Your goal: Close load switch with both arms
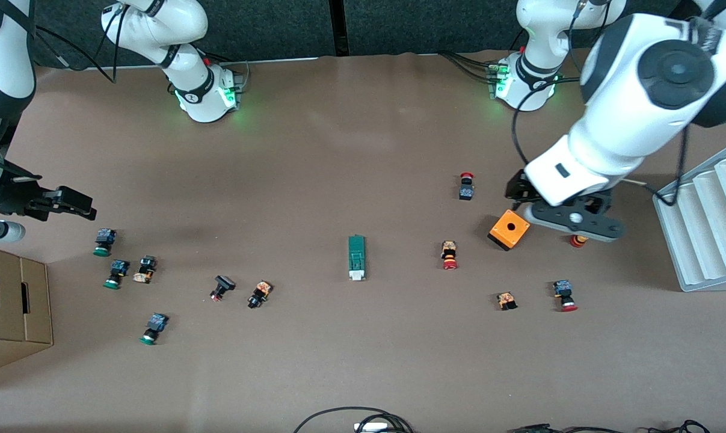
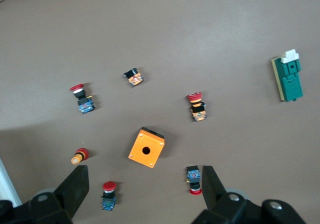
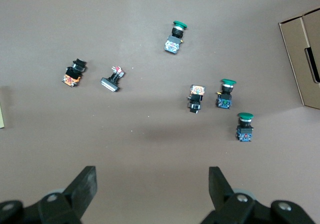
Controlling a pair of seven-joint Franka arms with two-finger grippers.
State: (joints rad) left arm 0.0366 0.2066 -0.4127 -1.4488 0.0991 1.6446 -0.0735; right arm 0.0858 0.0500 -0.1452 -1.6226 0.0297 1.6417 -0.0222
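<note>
Presently, progress: none, I judge; load switch [image 1: 356,257] lies untouched mid-frame on the surface [image 1: 363,150].
Left gripper [image 2: 145,191]: spread, empty.
Right gripper [image 3: 152,191]: spread, empty.

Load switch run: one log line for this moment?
load switch: mid-table, untouched | left end effector: open, over orange cube | right end effector: open, above green-capped buttons
</note>
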